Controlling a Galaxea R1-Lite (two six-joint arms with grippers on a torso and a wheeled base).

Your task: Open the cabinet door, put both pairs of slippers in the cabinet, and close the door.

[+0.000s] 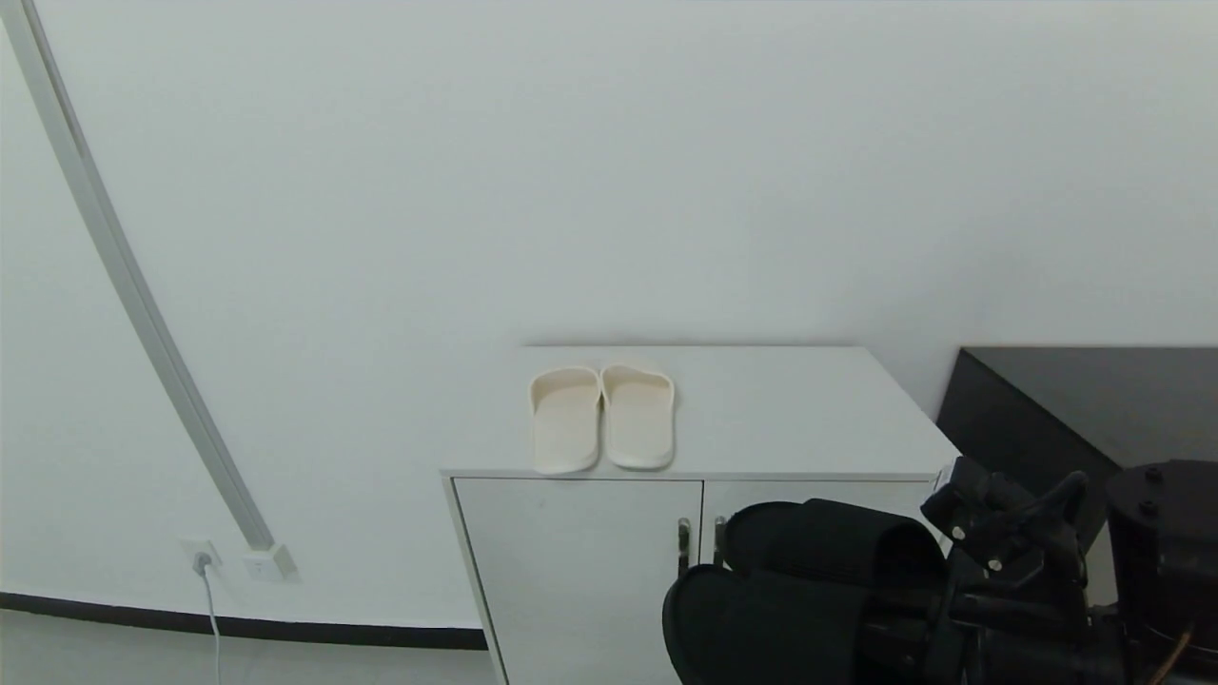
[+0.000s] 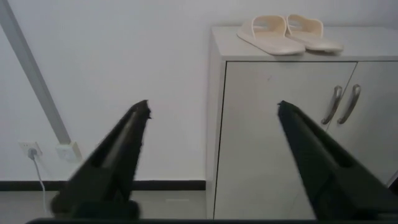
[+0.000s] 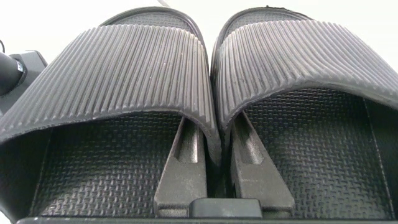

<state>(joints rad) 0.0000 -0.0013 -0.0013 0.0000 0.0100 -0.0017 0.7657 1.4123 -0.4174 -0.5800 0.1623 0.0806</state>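
By cabinet [image 1: 571, 561]: R fingers [image 3: 183, 168] pinch black slippers [image 1: 809, 590], partly cut off; L fingers [image 2: 115, 165] spread.

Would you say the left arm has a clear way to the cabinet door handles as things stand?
Probably yes: the left gripper is open and empty, facing the closed doors, with nothing between it and the handles.

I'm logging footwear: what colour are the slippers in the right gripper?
The held slippers are black, with ribbed straps; clearest in the right wrist view.
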